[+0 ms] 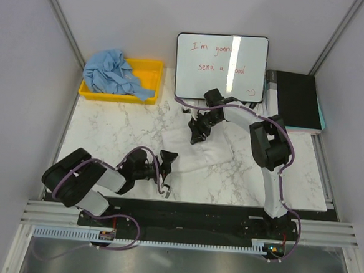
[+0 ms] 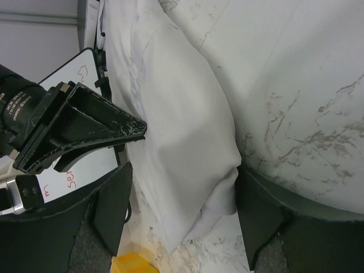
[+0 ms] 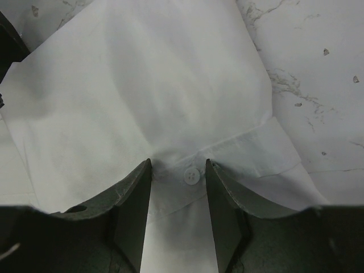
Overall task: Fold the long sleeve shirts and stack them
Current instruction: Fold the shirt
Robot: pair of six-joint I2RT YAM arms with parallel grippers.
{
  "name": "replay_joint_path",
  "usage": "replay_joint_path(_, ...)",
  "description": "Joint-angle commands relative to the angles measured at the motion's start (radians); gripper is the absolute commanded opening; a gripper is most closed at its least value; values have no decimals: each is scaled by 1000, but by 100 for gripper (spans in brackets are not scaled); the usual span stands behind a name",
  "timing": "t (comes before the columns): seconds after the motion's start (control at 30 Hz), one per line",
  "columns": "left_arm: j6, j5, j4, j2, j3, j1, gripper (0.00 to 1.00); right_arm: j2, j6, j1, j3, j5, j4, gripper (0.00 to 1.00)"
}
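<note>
The white long sleeve shirt [image 1: 199, 151] lies folded on the marble table [image 1: 107, 128], near the middle. My right gripper [image 1: 199, 133] points down on its far part; in the right wrist view its fingertips [image 3: 147, 170] press on the white shirt [image 3: 153, 91], jaws apart, with flat cloth and a button [image 3: 191, 176] in the gap of the gripper [image 3: 179, 165]. My left gripper [image 1: 166, 162] sits at the shirt's near left edge. Seen from the left wrist, it [image 2: 183, 169] stands wide open around a corner of the shirt [image 2: 182, 131]. The light blue shirt [image 1: 114, 74] is crumpled in the yellow bin [image 1: 150, 72].
A whiteboard [image 1: 221, 67] with red writing stands at the back. A black book [image 1: 294, 100] lies at the back right. Grey walls close in both sides. The right arm's gripper [image 2: 74, 125] shows in the left wrist view, beside the shirt.
</note>
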State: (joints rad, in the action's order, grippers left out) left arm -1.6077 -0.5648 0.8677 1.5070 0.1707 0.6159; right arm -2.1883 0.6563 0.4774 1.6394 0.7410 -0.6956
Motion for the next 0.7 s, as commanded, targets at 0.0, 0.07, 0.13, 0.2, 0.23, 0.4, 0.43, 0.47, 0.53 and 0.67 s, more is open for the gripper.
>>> replay_joint_path(0.0, 9, 20, -151, -39, -63, -10, 76, -39, 20, 17, 0, -12, -73, 51)
replay_joint_path(0.07, 11, -1, -183, -70, -65, -10, 71, -39, 19, 17, -1, -15, -74, 50)
replay_joint_path(0.13, 9, -15, -254, -114, -56, -10, 70, -37, 23, 17, -15, -14, -84, 50)
replay_joint_path(0.2, 44, -21, -283, -120, -19, -10, 70, -25, 38, 17, -36, 3, -96, 50)
replay_joint_path(0.23, 51, -18, -280, -98, -7, -10, 71, -19, 46, 17, -42, 8, -94, 50)
replay_joint_path(0.4, 54, 3, -138, 34, 53, -1, 72, -19, 35, 32, -50, 12, -96, 50)
replay_joint_path(0.43, 52, 0, -119, 53, 64, 1, 72, -19, 35, 35, -49, 14, -97, 50)
replay_joint_path(0.47, 52, -6, -119, 71, 76, 4, 72, -21, 34, 39, -49, 15, -94, 50)
replay_joint_path(0.53, 54, -13, -121, 85, 102, 7, 71, -22, 32, 41, -47, 21, -97, 50)
replay_joint_path(0.67, 63, -27, -137, 82, 110, 10, 63, -11, 34, 38, -55, 20, -96, 52)
